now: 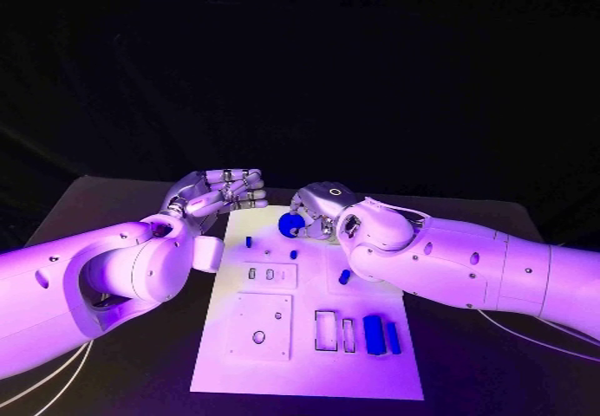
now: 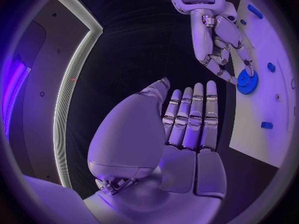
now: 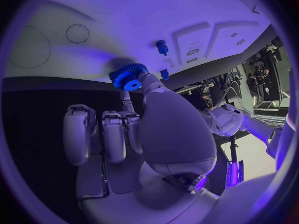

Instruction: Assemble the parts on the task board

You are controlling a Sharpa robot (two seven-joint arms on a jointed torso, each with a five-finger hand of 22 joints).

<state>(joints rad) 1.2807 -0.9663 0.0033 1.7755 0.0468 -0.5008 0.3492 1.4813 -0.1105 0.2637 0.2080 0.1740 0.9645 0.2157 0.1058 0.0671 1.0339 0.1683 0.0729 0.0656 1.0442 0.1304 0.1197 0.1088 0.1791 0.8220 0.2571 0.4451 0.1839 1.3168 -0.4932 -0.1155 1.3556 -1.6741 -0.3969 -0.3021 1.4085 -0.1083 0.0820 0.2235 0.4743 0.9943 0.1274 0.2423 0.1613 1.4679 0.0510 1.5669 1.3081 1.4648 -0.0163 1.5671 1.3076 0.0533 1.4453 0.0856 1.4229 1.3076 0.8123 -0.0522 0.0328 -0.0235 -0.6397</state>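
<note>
A blue gear (image 1: 290, 225) sits at the far edge of the white task board (image 1: 306, 355), pinched between the thumb and a finger of my right hand (image 1: 320, 206). The right wrist view shows the thumb tip on the gear (image 3: 129, 75), just over the board's (image 3: 124, 15) edge. The left wrist view shows the same gear (image 2: 246, 81) under the right hand's (image 2: 218, 40) fingertips. My left hand (image 1: 225, 192) hovers off the board's far left corner, its fingers (image 2: 187, 119) straight and side by side, holding nothing.
Small blue pegs (image 1: 249, 242) (image 1: 294, 255) (image 1: 344, 277) stand on the board's far half. Two long blue bars (image 1: 373, 334) (image 1: 393, 338) lie at its near right beside rectangular slots (image 1: 325, 330). A raised plate with a round hole (image 1: 259, 336) lies at the near left.
</note>
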